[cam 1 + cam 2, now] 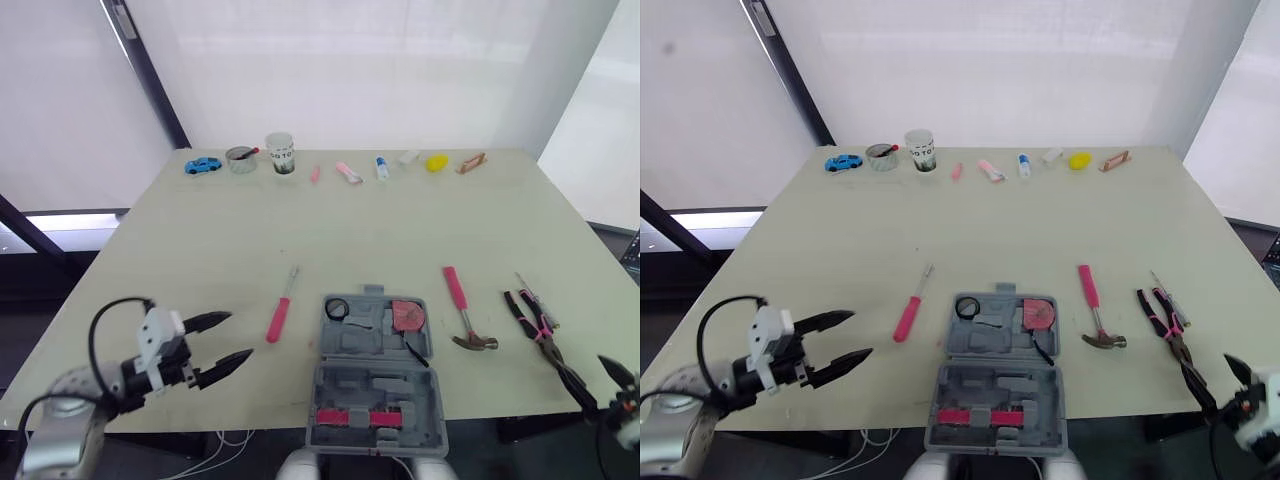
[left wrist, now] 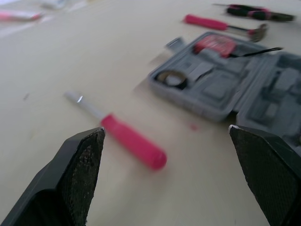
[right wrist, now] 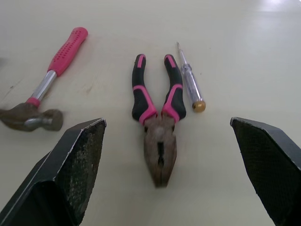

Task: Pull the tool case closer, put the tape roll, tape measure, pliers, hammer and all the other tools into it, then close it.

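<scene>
The grey tool case (image 1: 372,345) lies open at the table's front middle. Its far half holds a black tape roll (image 1: 336,308) and a red tape measure (image 1: 407,316). A pink-handled screwdriver (image 1: 279,311) lies left of the case. A pink-handled hammer (image 1: 462,305) lies to its right, with the pliers (image 3: 157,113) and a small clear screwdriver (image 3: 190,80) further right. My left gripper (image 1: 238,337) hovers open by the front left edge, pointing at the pink screwdriver (image 2: 127,136). My right gripper (image 1: 590,372) is open at the front right, just short of the pliers' jaws.
Along the table's far edge stands a row of small items: a blue toy car (image 1: 203,165), a bowl (image 1: 241,158), a cup (image 1: 281,152), several small tubes and a yellow object (image 1: 436,162). The case's near half reaches the table's front edge (image 1: 250,425).
</scene>
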You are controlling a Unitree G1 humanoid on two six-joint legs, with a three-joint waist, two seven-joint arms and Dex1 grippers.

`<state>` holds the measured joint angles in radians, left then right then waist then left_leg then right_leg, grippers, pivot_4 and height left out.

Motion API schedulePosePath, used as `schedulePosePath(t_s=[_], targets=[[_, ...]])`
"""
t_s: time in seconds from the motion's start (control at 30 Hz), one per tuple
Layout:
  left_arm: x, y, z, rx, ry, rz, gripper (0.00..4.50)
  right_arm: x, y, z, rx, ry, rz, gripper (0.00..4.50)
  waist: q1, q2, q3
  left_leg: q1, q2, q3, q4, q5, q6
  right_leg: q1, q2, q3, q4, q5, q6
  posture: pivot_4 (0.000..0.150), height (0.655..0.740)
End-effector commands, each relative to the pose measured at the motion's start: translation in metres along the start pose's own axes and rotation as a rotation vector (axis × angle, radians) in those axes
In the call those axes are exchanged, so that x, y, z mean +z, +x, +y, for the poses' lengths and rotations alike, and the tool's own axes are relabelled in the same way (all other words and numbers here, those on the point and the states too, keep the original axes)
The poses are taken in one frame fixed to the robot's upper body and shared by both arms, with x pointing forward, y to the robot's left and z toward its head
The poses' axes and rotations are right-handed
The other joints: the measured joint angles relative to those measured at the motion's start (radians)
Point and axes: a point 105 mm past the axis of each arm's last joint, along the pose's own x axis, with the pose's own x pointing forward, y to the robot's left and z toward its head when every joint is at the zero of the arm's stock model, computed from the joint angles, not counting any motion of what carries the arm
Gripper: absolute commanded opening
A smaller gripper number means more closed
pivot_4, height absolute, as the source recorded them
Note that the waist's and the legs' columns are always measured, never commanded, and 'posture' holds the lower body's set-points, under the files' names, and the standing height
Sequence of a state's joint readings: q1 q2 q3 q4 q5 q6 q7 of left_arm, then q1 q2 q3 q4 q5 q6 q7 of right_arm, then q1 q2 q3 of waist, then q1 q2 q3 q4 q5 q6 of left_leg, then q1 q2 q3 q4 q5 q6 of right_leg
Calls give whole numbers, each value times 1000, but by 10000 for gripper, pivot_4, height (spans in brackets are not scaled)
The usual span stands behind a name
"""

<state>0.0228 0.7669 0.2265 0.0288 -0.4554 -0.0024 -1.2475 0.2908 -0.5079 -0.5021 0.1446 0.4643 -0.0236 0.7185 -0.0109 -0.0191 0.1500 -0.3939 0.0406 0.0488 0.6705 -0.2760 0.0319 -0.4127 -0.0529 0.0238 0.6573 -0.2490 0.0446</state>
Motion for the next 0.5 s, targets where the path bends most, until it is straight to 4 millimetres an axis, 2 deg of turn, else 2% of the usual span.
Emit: schedulePosePath(t_s=[0.03, 0.3, 0.5], targets=[[22, 12, -3, -142, 53, -30, 45000, -3, 6, -5, 36, -13, 46, 44767, 0, 0, 0, 0, 0, 0, 0, 0, 0, 0, 0, 0, 0, 0, 0, 1500, 7400], [68, 46, -19, -395, 133, -118, 45000, -17, 31, -4, 131, -47, 136, 44767, -4, 1, 1, 0, -1, -1, 1, 0, 0, 1, 5, 1, 1, 1, 3, 1500, 7400], [86, 56, -29, -492, 176, -146, 45000, -24, 45, -2, 156, -34, 164, 44767, -4, 1, 1, 0, -1, -1, 2, 0, 0, 1, 5, 3, 1, 2, 4, 1500, 7400]])
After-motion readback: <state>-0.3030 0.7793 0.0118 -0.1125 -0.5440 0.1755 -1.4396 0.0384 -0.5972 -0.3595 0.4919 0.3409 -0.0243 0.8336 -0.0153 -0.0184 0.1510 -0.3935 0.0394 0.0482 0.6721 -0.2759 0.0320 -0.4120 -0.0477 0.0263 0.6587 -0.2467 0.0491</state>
